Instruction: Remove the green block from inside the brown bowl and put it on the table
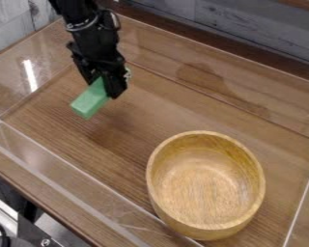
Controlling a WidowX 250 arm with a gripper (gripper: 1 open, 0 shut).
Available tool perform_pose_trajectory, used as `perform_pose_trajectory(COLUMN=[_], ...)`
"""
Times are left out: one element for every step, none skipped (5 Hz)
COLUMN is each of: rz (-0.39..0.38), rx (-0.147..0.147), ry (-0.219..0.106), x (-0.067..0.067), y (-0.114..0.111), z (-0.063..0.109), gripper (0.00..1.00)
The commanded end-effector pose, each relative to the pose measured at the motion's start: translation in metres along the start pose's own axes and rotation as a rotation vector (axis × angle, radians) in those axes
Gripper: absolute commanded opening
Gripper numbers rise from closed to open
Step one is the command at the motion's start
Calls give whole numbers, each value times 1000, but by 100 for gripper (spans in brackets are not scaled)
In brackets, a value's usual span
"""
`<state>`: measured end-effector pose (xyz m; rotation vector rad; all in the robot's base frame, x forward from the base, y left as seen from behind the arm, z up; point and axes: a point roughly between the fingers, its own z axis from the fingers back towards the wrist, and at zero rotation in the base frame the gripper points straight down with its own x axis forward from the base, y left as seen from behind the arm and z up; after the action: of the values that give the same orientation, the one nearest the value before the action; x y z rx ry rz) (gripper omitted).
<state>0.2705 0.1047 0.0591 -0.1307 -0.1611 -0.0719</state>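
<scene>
The green block [92, 99] hangs tilted in the black gripper [103, 87], whose fingers are shut on its upper end, close above the table [183, 106] at the left. The brown bowl [207, 183] sits at the front right with nothing inside it, well apart from the gripper. The arm comes down from the top left of the view.
Clear plastic walls [67, 183] run along the table's front and left edges. A grey panelled wall stands behind the table.
</scene>
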Motion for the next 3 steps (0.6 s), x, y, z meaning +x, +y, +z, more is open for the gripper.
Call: perform_pose_trajectory(rz=[-10,-1,9], rx=[24,21,16], ry=[-37,-36,-37], x=[12,17,23], y=[2,0,-3], z=[4,-1,-2], gripper=[0,0,0])
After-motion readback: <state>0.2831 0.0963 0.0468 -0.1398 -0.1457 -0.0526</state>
